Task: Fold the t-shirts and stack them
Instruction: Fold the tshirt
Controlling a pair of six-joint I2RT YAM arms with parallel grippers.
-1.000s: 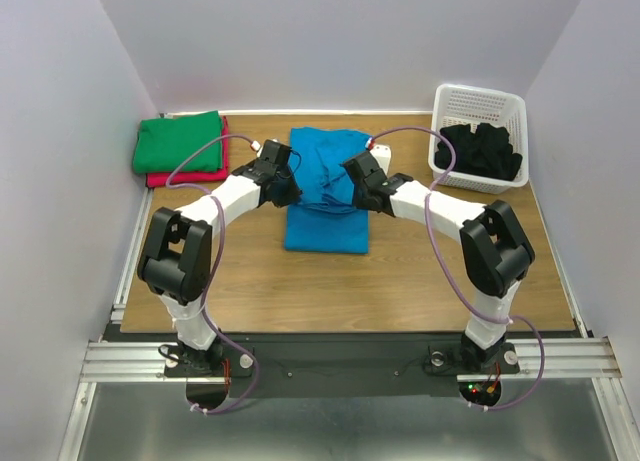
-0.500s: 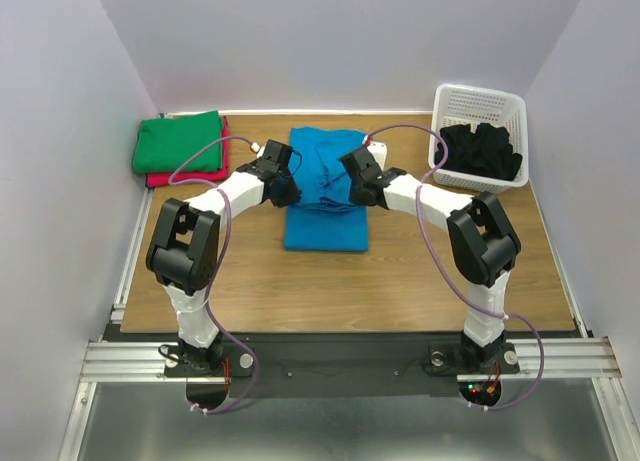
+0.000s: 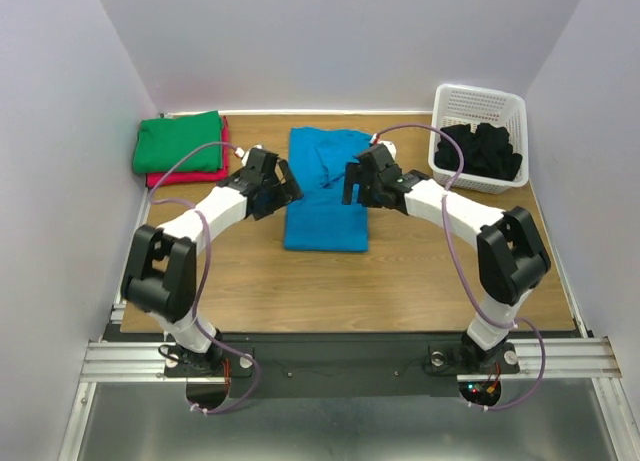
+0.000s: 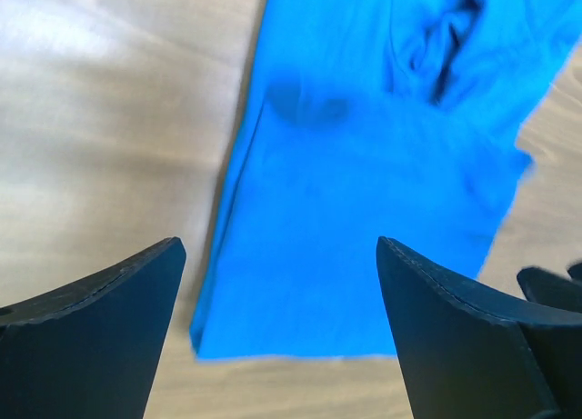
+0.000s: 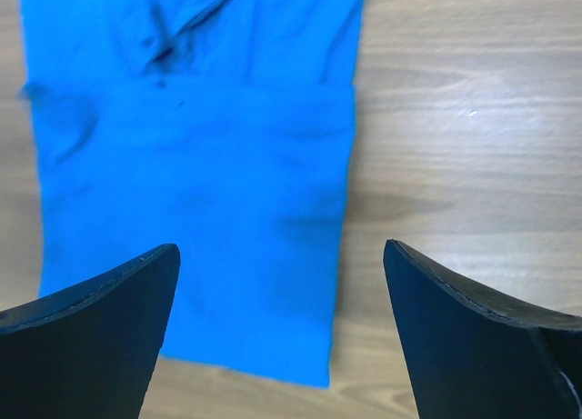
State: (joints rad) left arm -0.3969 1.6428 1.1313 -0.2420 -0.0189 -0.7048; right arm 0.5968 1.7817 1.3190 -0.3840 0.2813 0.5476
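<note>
Turquoise t-shirt (image 3: 326, 196) lies flat on bench (image 3: 400, 271), centre, long strip, far end rumpled. Your left tool (image 4: 277, 255) and right tool (image 5: 282, 255) gape wide, empty, above its side edges. Risk: you pinch top layer only, fold opens, skews.

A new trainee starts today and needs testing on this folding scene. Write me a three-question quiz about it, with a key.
1. True or false: the left gripper and the right gripper are both open over the blue t-shirt.
2. Where do the black t-shirts lie? A: in the white lattice basket. B: spread on the table top. C: draped over an arm.
3. Fill in: the folded green t-shirt lies on top of a ___ one.

Key: 1 true. 2 A. 3 red-pink; the red-pink t-shirt shows along the stack's edges.
</note>
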